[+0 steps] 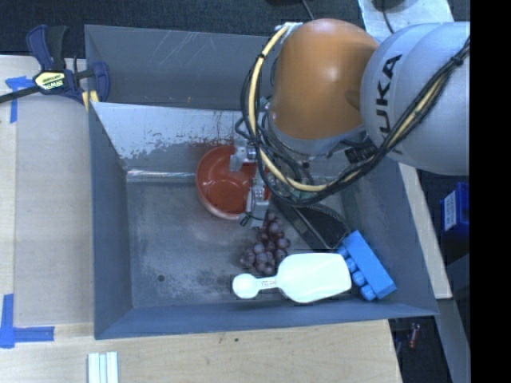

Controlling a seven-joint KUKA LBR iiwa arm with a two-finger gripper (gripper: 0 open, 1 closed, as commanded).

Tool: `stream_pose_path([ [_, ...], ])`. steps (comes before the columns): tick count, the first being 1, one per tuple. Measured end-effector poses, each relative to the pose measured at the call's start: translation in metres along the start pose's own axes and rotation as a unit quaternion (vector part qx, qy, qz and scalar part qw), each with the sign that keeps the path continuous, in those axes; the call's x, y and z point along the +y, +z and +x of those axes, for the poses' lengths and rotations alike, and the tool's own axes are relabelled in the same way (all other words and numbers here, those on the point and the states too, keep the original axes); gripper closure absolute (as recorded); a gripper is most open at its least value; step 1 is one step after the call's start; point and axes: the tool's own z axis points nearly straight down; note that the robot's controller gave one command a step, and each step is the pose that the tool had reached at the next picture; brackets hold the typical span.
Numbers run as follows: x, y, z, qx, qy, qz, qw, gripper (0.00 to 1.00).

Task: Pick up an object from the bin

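- Where the arm comes in over the bin's [108, 214] right edge, its rounded orange cover [319, 78] hangs above the far right part of the bin, with yellow and black cables [263, 94] looping round the cover's left side.
- The gripper [251, 183] points down below the cover, towards the middle of the bin floor and closer to the far wall than to the near edge.
- Its metal parts sit right at the right rim of a red bowl [219, 183]. The bowl is round and lies on the floor just in front of the far wall, about midway between the left and right walls.
- I cannot tell whether the jaws are wide or narrow, as the wrist and cables cover them; nothing can be seen held between them.
- A bunch of dark purple grapes [267, 247] lies just towards the near edge from the gripper, close to the bowl.
- A white plastic scoop [311, 278] lies along the near edge, with its handle pointing left and its body touching the grapes.
- A blue toy block [369, 268] rests in the near right corner, against the scoop's right end.
- A flat black object [319, 223] lies between the grapes and the right wall, partly under the arm.
- The left half of the floor is bare grey metal.
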Motion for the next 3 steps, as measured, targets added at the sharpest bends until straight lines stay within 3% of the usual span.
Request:
stream_pose_path([
  [1, 0.0, 0.0, 0.0, 0.0, 0.0, 0.0, 1.0, 0.0],
  [2, 0.006, 0.023, -0.019, -0.0019, -0.097, 0.0, 0.9953, 0.0],
  [3, 0.015, 0.039, -0.02, -0.0006, -0.12, 0.0, 0.9928, 0.0],
])
